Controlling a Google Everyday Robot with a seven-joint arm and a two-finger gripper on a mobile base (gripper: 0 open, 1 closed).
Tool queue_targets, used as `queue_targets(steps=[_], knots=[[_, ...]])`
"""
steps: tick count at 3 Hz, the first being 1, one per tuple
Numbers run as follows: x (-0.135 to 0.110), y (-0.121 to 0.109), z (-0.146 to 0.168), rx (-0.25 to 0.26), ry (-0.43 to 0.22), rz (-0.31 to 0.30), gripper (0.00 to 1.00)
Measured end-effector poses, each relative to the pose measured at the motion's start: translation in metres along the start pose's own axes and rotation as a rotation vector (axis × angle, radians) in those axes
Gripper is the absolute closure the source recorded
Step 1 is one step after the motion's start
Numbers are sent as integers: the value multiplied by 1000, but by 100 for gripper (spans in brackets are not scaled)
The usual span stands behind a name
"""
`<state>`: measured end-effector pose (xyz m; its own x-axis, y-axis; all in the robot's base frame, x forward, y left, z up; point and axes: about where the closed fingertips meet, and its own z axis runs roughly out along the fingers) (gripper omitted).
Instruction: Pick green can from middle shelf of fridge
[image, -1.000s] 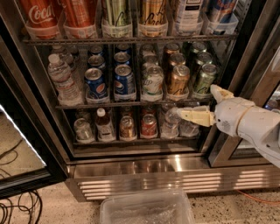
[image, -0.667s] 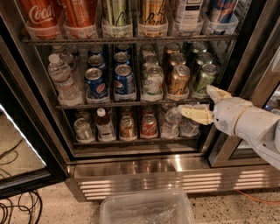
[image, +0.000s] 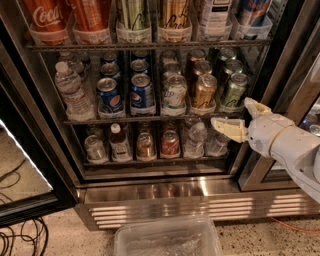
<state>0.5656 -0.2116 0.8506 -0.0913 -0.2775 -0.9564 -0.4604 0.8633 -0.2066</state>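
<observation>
Olive-green can (image: 233, 90) stands upright at the front of the rightmost row on the middle shelf (image: 80, 120) of the fridge (image: 150, 192), just beside a gold can (image: 203, 91). Gripper (image: 241, 117) sits just below and right of it, jaws apart, holding nothing. Judgement: raise to mid-can height, straddle the green can squarely, keep clear of the gold can, then close firmly before lifting out.

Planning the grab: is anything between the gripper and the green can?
Nothing visible does. The green can stands at the front of its row, at the right end of the middle shelf; the open gripper hovers just below and right of it. The gold can stands beside it, not in front.
</observation>
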Motion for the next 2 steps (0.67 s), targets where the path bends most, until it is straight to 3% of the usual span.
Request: queue_targets(steps=[1,2], knots=[[3,-14,-7,57,-26,-14,25],[6,-22,-6,79,-60,-18,26]])
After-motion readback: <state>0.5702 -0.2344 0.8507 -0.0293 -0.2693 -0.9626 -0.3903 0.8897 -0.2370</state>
